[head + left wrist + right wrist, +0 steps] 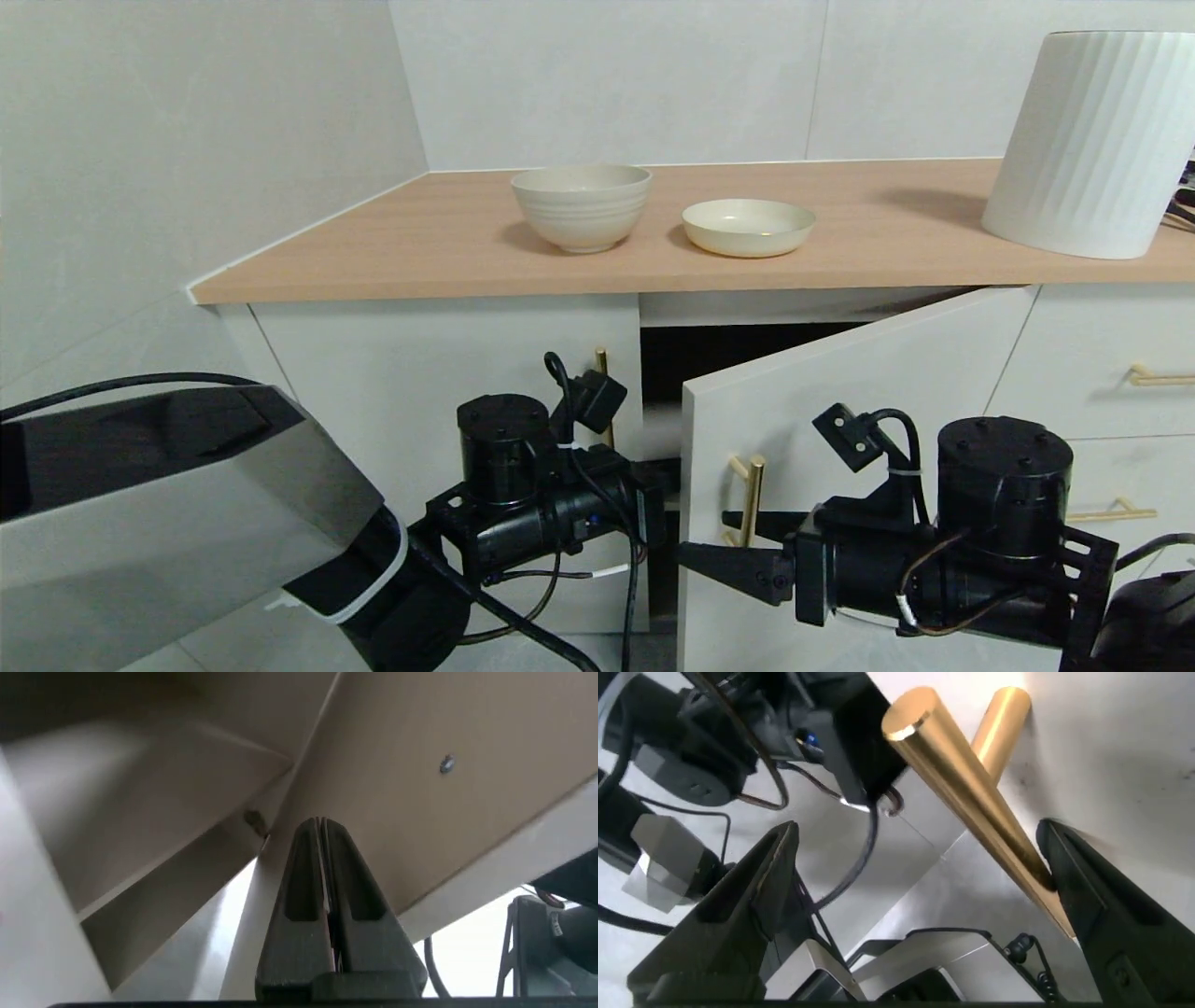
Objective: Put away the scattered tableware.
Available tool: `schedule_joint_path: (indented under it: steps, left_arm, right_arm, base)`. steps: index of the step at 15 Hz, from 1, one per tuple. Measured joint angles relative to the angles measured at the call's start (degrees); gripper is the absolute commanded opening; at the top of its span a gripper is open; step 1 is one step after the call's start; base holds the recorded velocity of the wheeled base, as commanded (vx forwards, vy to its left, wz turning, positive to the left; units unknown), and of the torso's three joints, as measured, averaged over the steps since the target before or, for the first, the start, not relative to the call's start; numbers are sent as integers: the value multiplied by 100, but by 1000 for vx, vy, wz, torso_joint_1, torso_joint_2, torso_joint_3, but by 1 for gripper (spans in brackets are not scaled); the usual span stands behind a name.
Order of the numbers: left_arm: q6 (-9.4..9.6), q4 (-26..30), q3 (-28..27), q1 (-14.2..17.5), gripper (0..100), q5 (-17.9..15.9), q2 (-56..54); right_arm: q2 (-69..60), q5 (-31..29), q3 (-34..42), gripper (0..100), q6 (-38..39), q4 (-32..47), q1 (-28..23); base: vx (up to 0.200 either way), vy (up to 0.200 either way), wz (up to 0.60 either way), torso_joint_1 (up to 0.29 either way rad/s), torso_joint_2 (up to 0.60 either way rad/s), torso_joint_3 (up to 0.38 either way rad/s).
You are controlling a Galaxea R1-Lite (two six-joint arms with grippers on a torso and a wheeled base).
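Ribbed bowl [581,205] and shallow glossy dish [748,226] are seen on the woodgrain counter [420,243]; left tool [320,831] is clenched empty, right tool [916,826] spread around a round brass handle [964,795].

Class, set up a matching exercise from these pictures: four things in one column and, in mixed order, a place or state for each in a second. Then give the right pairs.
Things
1. deep bowl
2. cabinet door
3. left gripper
4. right gripper

Places or states
A. open, at the gold handle
B. shut, at the cabinet's dark opening
C. swung partly open
D. on the countertop, beside the shallow dish

Pairs: 1-D, 2-C, 3-B, 4-A
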Motion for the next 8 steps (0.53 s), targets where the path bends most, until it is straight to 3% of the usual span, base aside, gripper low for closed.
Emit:
schedule_joint_path:
  steps: [5, 8]
  left_arm:
    - [0, 22, -182, -116, 0, 6, 43]
    - [-13, 129, -422, -138, 0, 13, 60]
  right_arm:
    - [-279, -27, 66, 100, -441, 206, -411]
    - [-692, -1108, 113, 100, -953, 1112, -450]
  base:
    - [0, 0, 0, 0, 0, 0]
    - [0, 0, 0, 0, 0, 0]
